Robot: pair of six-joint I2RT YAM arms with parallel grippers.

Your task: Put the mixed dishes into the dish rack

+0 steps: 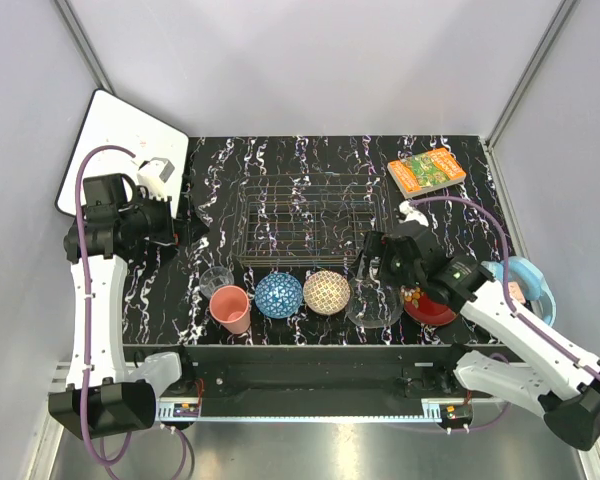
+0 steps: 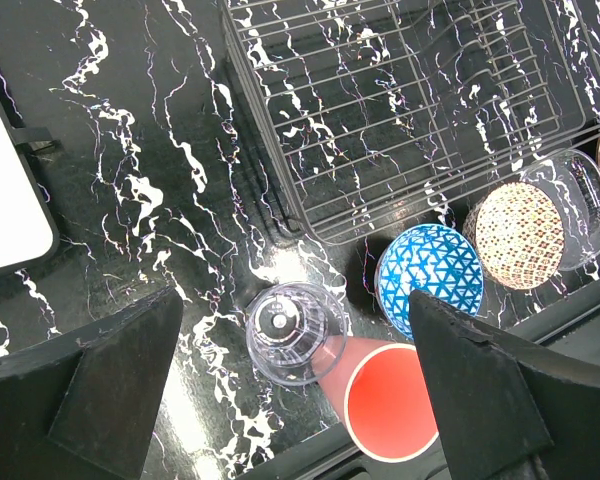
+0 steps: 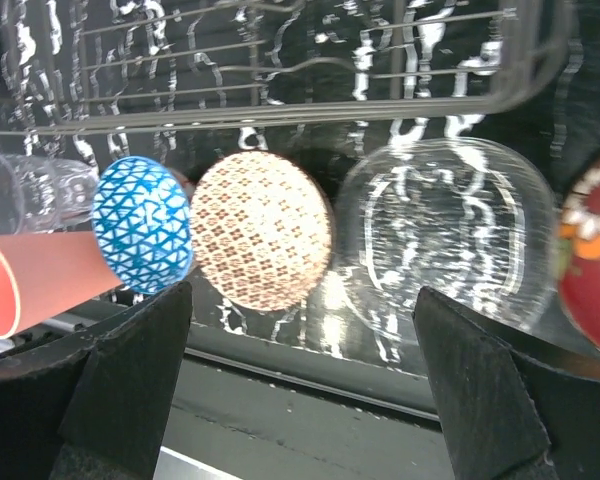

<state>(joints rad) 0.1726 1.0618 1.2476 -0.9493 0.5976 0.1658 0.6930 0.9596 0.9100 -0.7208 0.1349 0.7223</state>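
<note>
- Top external view: the dish rack (image 1: 305,218) sits in the middle of the black table (image 1: 460,215) with white swirls.
- All the dishes stand on the table, outside the rack, in a row along its near side.
- From left to right they are the pink cup (image 1: 230,307), the blue bowl (image 1: 278,295), the tan-red bowl (image 1: 326,292), the clear glass plate (image 1: 373,303) and the red dish (image 1: 430,308).
- The small clear glass (image 1: 217,281) stands just behind the pink cup, right beside it.
- The pink cup stands with its mouth up.
- The left claw (image 1: 187,232) is to the left of the rack, near the white board (image 1: 120,140). It is wide open and holds nothing.
- The right claw (image 1: 373,262) is by the near right corner of the rack, above the far edge of the clear glass plate. It is wide open too and holds nothing.
- An orange-green book (image 1: 426,170) lies at the far right of the table, well apart from the dishes.
- A light blue round thing (image 1: 535,285) sits off the right side of the table, partly hidden by the right arm.
- Left wrist view: the two black fingers (image 2: 120,380) stand far apart. Between them are the small clear glass, the pink cup and the blue bowl, and the rack is behind them.
- Right wrist view: the black fingers (image 3: 120,380) stand far apart as well. The tan-red bowl and the clear glass plate lie between them, close to the rack's near edge. The red dish peeks in at the right edge.
</note>
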